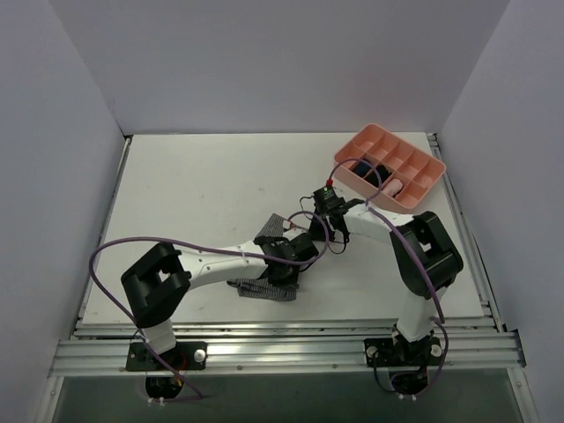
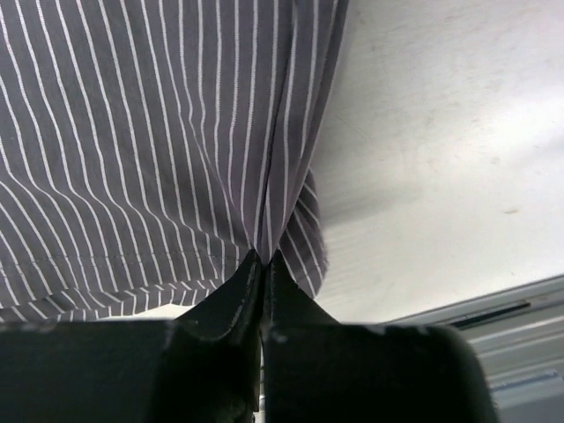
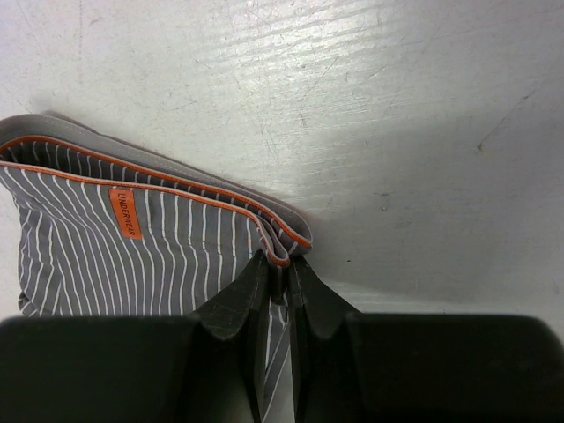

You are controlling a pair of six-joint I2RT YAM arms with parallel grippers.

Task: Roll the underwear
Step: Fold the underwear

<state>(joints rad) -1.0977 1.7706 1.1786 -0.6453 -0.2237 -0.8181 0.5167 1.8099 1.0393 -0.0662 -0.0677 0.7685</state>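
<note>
The soft grey striped cloth underwear [image 2: 159,132] is light and limp, I think. My left gripper [image 2: 264,263] pinches its edge, my right gripper [image 3: 277,269] its waistband [image 3: 176,187] corner.

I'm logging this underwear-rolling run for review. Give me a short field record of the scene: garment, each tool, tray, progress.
garment: underwear, grey with white stripes, orange-trimmed waistband, orange tag, lying on the table
left tool: shut on the striped cloth near a hem
right tool: shut on a corner of the waistband
tray: pink, divided, far right of the table, apart from the garment
progress: no roll visible yet
</note>
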